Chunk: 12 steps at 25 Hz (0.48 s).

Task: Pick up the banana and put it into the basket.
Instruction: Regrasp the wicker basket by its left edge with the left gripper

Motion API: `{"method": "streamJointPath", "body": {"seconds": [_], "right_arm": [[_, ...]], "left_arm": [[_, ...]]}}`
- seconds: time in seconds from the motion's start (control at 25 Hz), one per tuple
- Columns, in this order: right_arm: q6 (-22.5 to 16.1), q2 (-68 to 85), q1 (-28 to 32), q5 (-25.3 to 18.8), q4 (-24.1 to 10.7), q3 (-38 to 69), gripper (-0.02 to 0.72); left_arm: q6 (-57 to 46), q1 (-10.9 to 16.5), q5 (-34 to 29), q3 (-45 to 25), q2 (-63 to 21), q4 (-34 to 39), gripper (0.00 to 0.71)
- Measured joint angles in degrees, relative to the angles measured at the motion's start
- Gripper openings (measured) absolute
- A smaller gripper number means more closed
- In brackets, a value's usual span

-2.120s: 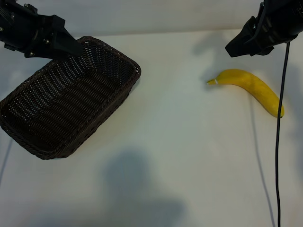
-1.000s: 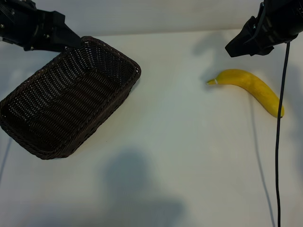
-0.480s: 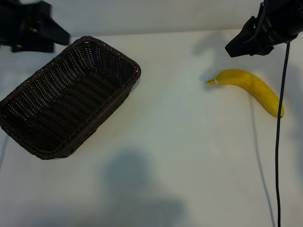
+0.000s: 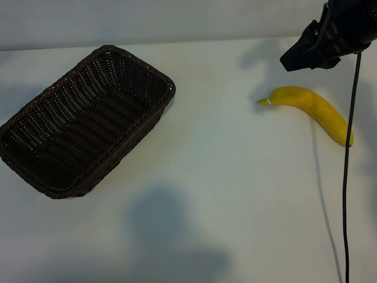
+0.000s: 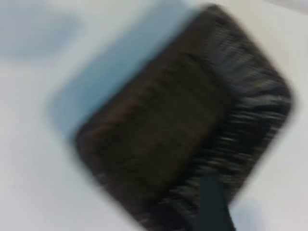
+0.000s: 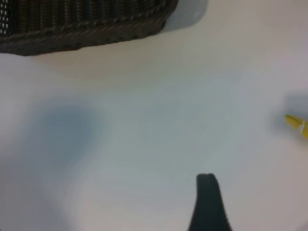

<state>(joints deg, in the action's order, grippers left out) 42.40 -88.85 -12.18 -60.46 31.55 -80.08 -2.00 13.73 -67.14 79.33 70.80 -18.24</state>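
- The left gripper is outside the exterior view; in the left wrist view only one dark finger point(image 5: 214, 204) shows, cut off by the picture's edge.
- The basket point(image 5: 183, 120) is smeared by blur in the left wrist view; its weave cannot be read.
- The right gripper point(image 4: 294, 59) is cut off at the exterior view's top right corner.
- In the right wrist view the banana point(image 6: 296, 124) shows only its stem tip, and the basket's wall point(image 6: 86, 21) is cropped.
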Motion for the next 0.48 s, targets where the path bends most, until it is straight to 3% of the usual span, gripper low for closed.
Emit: {"method": "streamJointPath", "body": {"seconds": [0.2,0.48], "right_arm": [[0.0,0.0,0.0,0.05,0.0,0.0,0.503],[-0.2,0.0,0.0,0.05,0.0,0.0,0.503]], "left_arm": [[-7.82,0.31,0.25,-7.99,-3.99,10.87,0.497],[-12.03,0.33,10.96,-20.74,-3.54,10.42,0.497]]}}
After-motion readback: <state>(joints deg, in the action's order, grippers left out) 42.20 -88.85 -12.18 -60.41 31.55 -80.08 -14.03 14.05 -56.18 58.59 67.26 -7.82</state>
